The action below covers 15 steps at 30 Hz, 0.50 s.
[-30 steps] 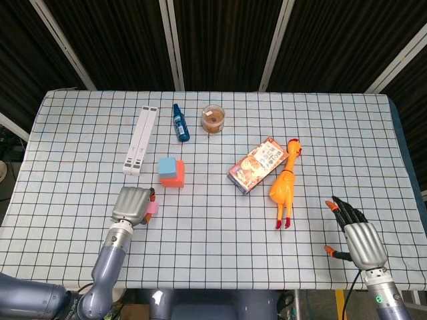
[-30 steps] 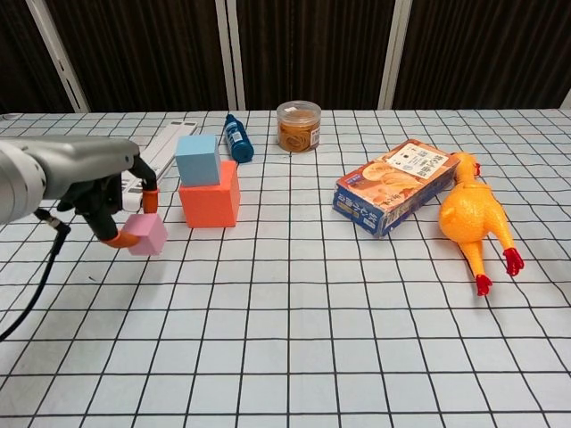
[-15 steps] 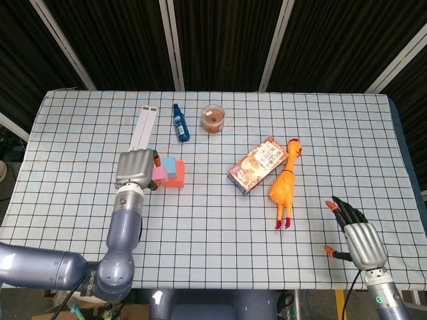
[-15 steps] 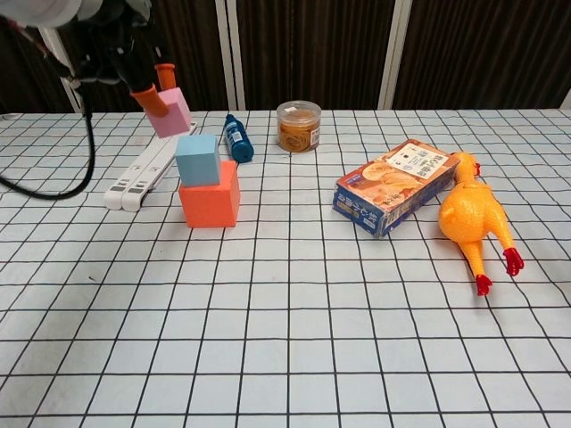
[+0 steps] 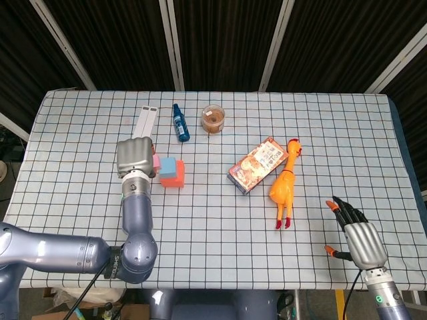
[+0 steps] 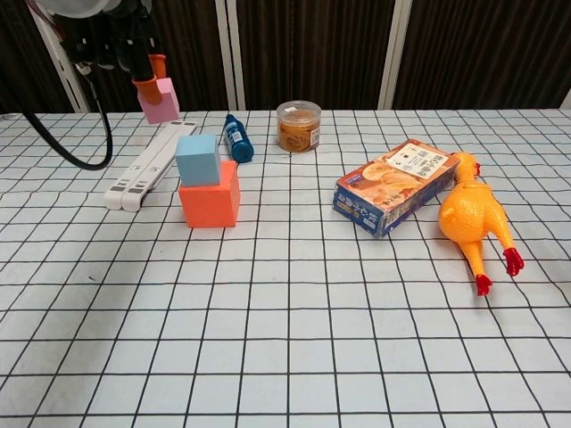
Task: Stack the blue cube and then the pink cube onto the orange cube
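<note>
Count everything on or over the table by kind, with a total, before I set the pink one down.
Cubes: 3 - orange cube, blue cube on it, pink cube held up by the left robot hand
Bottles: 1 - blue bottle
Jars: 1 - jar
Boxes: 1 - box
Rubber chickens: 1 - rubber chicken
White stands: 1 - white stand
Total: 8

Pink cube (image 6: pixel 159 100), blue cube (image 6: pixel 197 160), orange cube (image 6: pixel 210 198); white black-grid tablecloth (image 6: pixel 294 330)

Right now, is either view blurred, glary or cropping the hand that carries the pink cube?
Chest view: sharp, even light, but the left hand is cut by the top edge; the pink cube shows fully. Head view: sharp, no glare, though that hand hides most of the pink cube.
</note>
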Motion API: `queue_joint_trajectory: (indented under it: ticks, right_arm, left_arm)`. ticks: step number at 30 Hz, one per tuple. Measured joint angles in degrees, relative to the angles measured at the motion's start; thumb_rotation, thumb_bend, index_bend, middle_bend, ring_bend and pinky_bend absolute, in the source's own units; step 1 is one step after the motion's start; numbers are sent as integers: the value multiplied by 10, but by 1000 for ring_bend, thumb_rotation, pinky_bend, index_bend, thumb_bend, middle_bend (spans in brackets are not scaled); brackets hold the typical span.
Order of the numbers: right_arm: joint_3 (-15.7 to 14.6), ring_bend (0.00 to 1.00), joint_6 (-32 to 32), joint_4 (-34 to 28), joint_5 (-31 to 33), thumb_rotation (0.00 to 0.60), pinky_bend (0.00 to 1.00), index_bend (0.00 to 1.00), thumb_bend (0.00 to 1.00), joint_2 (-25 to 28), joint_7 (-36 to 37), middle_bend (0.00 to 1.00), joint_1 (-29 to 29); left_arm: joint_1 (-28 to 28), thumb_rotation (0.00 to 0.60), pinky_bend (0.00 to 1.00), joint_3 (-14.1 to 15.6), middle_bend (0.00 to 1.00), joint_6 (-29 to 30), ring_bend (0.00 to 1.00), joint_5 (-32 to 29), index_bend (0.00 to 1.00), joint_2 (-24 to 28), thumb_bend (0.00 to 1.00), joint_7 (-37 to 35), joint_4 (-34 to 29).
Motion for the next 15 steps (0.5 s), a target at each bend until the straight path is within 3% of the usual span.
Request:
queue_joint_trajectory:
  ticks: [15]
  right_arm:
    - [0,128,-8,4,7,600,200,119,161,-6,-11,74,2]
  left_arm:
    - [6,600,777,32,1000,-68,785,14,450,-12,358,-13,53]
